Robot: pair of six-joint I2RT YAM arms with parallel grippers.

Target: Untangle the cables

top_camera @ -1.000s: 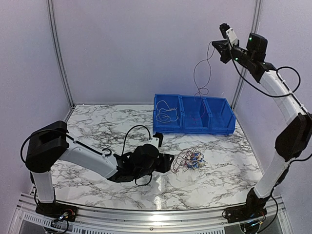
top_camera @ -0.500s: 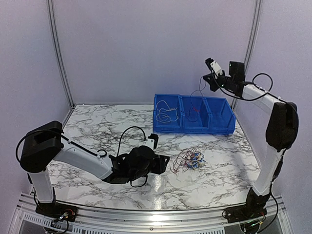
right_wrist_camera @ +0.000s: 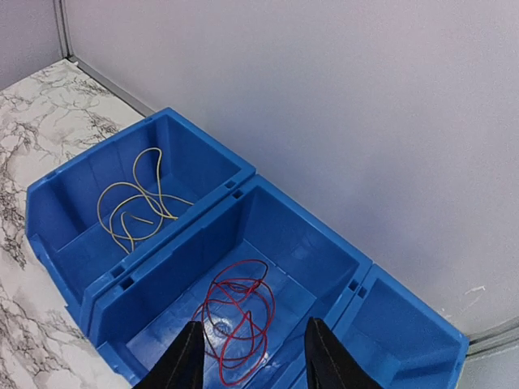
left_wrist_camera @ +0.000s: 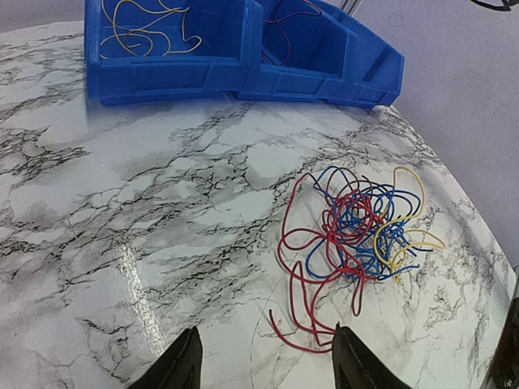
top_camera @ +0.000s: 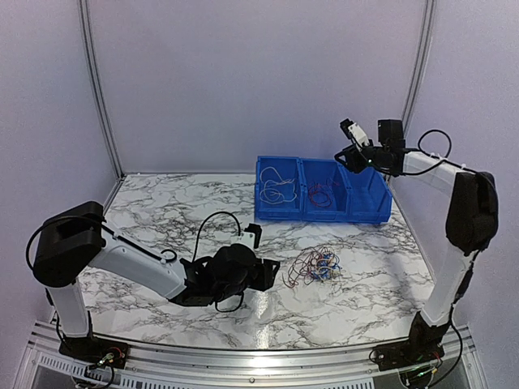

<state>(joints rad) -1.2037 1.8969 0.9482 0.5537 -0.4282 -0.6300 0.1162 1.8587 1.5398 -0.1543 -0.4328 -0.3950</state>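
Observation:
The cables [top_camera: 316, 266] lie as a small tangle of red, blue and yellow wires on the marble table, and show in the left wrist view as cables [left_wrist_camera: 357, 219] too. My left gripper [top_camera: 272, 271] rests low just left of them. It is open [left_wrist_camera: 268, 361], with only a loose red end lying near its right finger. My right gripper [top_camera: 347, 152] hangs open [right_wrist_camera: 253, 356] above the middle blue bin [right_wrist_camera: 300, 235]. A red cable [right_wrist_camera: 239, 316] lies coiled on that bin's floor. A yellow-white cable [right_wrist_camera: 134, 203] lies in the left bin.
Three joined blue bins [top_camera: 324, 217] stand at the back of the table against the wall. The right bin [top_camera: 366, 193] holds nothing I can see. A black cord [top_camera: 215, 220] loops above my left arm. Metal posts stand in the back corners.
My right arm has come down from high up to just above the bins and opened. The red cable that hung from it now lies in the middle bin. My left arm shifted slightly.

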